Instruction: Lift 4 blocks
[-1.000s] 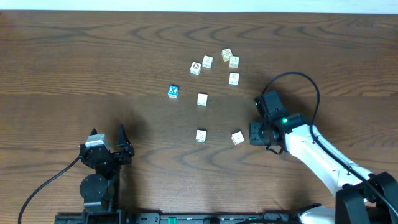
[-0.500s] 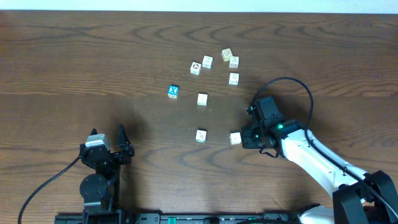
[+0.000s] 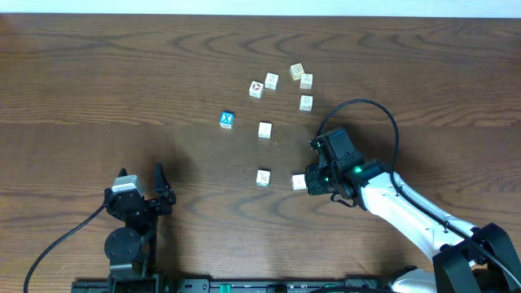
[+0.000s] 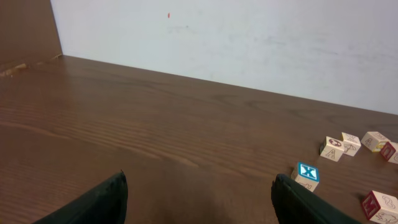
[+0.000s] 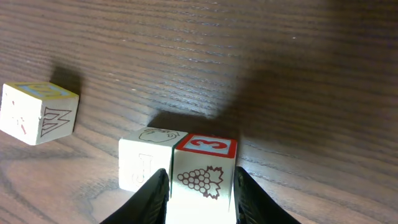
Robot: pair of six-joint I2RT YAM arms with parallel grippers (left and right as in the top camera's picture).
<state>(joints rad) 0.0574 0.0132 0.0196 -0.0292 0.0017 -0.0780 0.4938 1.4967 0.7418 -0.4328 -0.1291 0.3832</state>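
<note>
I've got the R gripper pinching one of the blocks, the red-3 block, w/ a dark finger pressed on each side face. It's a small cream wooden cube. The top face has a red border & a red "3", the front face a brown line drawing of grapes. Can't tell from either view whether it's off the desk or resting on it. Overhead it sits right of centre, nearer the near edge than the far one.

Next to it in the R wrist view is the outline block, plain cream w/ a faint line print. There it overlaps the held one's left side, and overhead shows it right by the gripper. The M block is further left in that view. It's cream, w/ a black "M" on its side & a blue/yellow edge on top.

One more cream block lies approx mid-desk. The blue-and-white cube is just off to its left, not touching. Five others form a loose far cluster toward the far edge.

L gripper is by the near edge, left of centre. It's spread wide w/ only bare desk between the fingers, well apart from every block.
</note>
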